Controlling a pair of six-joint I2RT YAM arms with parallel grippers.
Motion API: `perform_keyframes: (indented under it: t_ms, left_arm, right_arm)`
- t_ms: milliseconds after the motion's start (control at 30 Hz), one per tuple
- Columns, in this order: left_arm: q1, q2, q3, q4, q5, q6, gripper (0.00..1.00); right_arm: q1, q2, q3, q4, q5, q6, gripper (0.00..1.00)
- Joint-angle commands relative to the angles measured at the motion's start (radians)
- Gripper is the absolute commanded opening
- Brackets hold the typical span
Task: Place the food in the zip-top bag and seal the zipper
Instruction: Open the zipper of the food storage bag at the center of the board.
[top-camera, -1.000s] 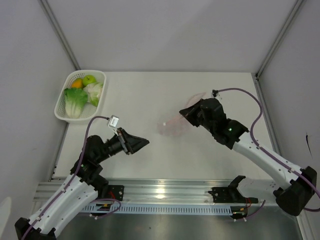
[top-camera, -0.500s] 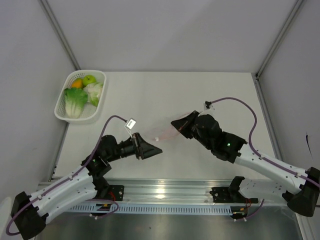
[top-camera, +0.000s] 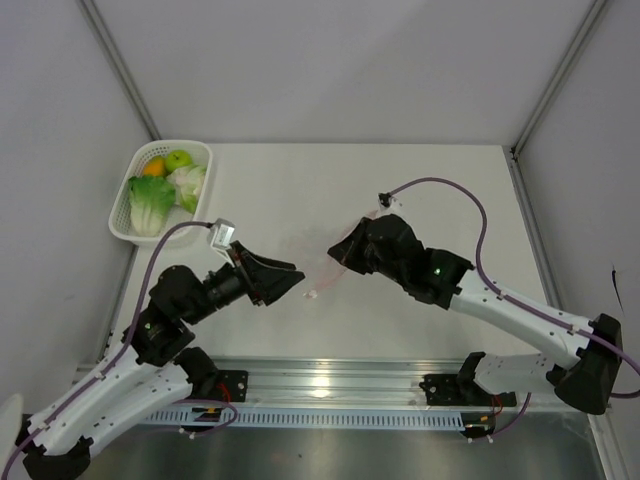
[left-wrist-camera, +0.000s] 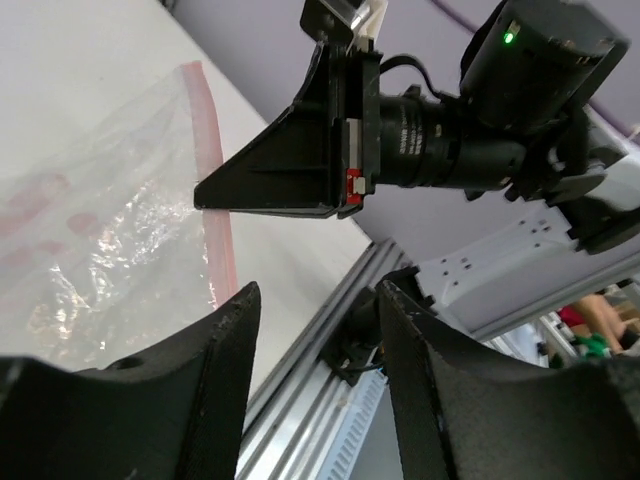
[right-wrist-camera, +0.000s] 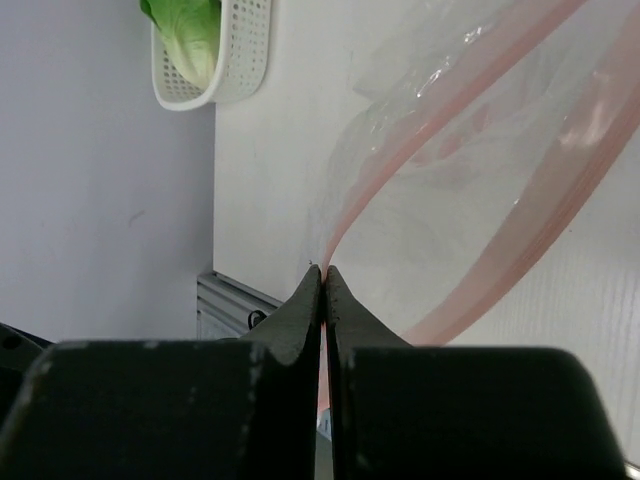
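Observation:
The clear zip-top bag (top-camera: 318, 275) hangs between my two grippers near the table's middle. My right gripper (right-wrist-camera: 322, 268) is shut on its pink zipper (right-wrist-camera: 420, 130), and the bag's mouth (right-wrist-camera: 480, 200) gapes open beyond the fingertips. The left wrist view shows the right gripper (left-wrist-camera: 200, 192) pinching the zipper (left-wrist-camera: 212, 180) at the bag's (left-wrist-camera: 110, 230) edge. My left gripper (left-wrist-camera: 318, 290) is open and holds nothing, a little short of the bag (top-camera: 297, 278). The food lies in the basket: green apple (top-camera: 179, 158), orange fruit (top-camera: 154, 167), cabbage (top-camera: 150, 205), cauliflower piece (top-camera: 188, 182).
The white mesh basket (top-camera: 160, 238) stands at the table's far left corner, also in the right wrist view as the basket (right-wrist-camera: 250, 50). An aluminium rail (top-camera: 320, 385) runs along the near edge. Grey walls close in the left, right and back.
My right gripper has carried the bag left and toward the near edge. The left gripper pushed toward the bag, then drew back a little, and its jaws have widened.

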Motion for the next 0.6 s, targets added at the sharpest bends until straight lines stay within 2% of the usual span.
perform_keyframes:
  t_ms: [0,167,333,567]
  left_arm:
    - [-0.007,0.034,0.085,-0.115,-0.046,0.138,0.55]
    - [-0.036,0.137,0.136,-0.148,-0.035,0.256,0.64]
    - [-0.145,0.241,0.214,-0.255,-0.257,0.368,0.67]
    - [-0.194,0.248,0.228,-0.224,-0.372,0.387,0.68]
  right_arm:
    - [0.006,0.048,0.083,-0.04,-0.063,-0.072,0.0]
    - [0.006,0.075,0.126,-0.089,-0.089,-0.083,0.0]
    - [-0.008,0.121,0.242,-0.199,-0.072,-0.078,0.0]
    - [-0.02,0.194,0.37,-0.278,-0.058,-0.023,0.0]
